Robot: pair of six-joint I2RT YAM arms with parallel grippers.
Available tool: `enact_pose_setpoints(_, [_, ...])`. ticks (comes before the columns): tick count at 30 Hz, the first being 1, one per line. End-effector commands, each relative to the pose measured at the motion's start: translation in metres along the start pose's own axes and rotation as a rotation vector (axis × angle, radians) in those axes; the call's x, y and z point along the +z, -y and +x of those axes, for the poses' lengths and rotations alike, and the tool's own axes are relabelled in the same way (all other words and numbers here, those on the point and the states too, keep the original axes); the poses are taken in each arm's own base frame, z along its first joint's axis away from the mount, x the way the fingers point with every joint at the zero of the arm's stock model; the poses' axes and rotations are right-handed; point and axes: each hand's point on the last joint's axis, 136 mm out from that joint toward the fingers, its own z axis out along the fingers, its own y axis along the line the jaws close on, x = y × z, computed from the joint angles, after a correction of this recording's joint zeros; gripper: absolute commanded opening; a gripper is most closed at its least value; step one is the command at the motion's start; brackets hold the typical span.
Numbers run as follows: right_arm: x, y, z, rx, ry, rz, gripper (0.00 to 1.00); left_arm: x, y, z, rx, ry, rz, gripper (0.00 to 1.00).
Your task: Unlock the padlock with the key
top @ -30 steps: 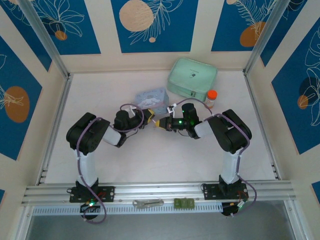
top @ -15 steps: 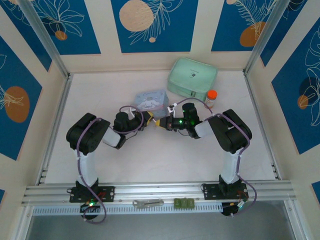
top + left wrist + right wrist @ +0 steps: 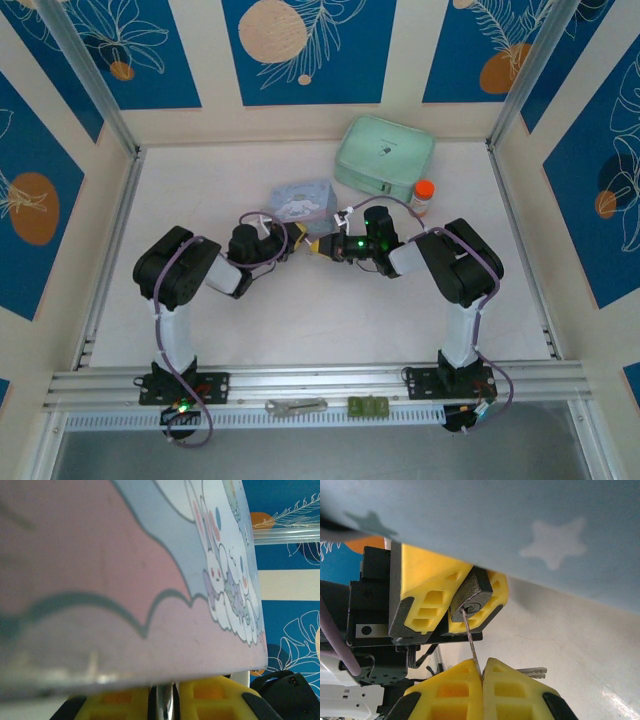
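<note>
The blurry tin [image 3: 520,530] is running off the picture's top edge. Yellow fingers [image 3: 515,690] are hiding the head of the key [image 3: 470,637].

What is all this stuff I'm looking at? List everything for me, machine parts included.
padlock: one, dark, clamped in the left claw
key: one, thin and silvery, pinched in the right claw, tip at the padlock's keyhole
tin: one, pale blue with cartoon print, just behind the claws
pouch: one, mint green, far side of the table
bottle: one, small with an orange cap, beside the pouch
wrench-like tool: one, silver, on the near rail
block: one, small and green, on the rail beside the tool
table: one, white
left claw: one, yellow fingers, shut on the padlock
right claw: one, yellow fingers, shut on the key
</note>
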Motion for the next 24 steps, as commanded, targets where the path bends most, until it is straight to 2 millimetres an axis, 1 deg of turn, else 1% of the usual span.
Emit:
enact_pose_setpoints(1, [0.004,-0.011,-0.004,-0.026,-0.004,-0.033,0.00,0.003,0.026,0.011,0.062,-0.026,0.083,0.00])
enact_pose_setpoints(6, [0.003,-0.010,-0.008,-0.017,0.001,-0.027,0.00,0.004,0.031,0.018,0.086,-0.054,0.099,0.00])
enact_pose_setpoints(12, [-0.004,-0.017,-0.023,-0.031,0.015,-0.031,0.00,0.000,0.038,0.031,0.112,-0.105,0.122,0.00])
enact_pose_setpoints(16, [-0.003,-0.020,-0.027,-0.036,0.006,-0.019,0.00,-0.001,0.042,0.037,0.115,-0.125,0.149,0.00])
enact_pose_setpoints(24, [-0.003,-0.009,-0.033,0.021,0.036,0.024,0.00,0.000,0.050,0.043,0.132,-0.138,0.182,0.00])
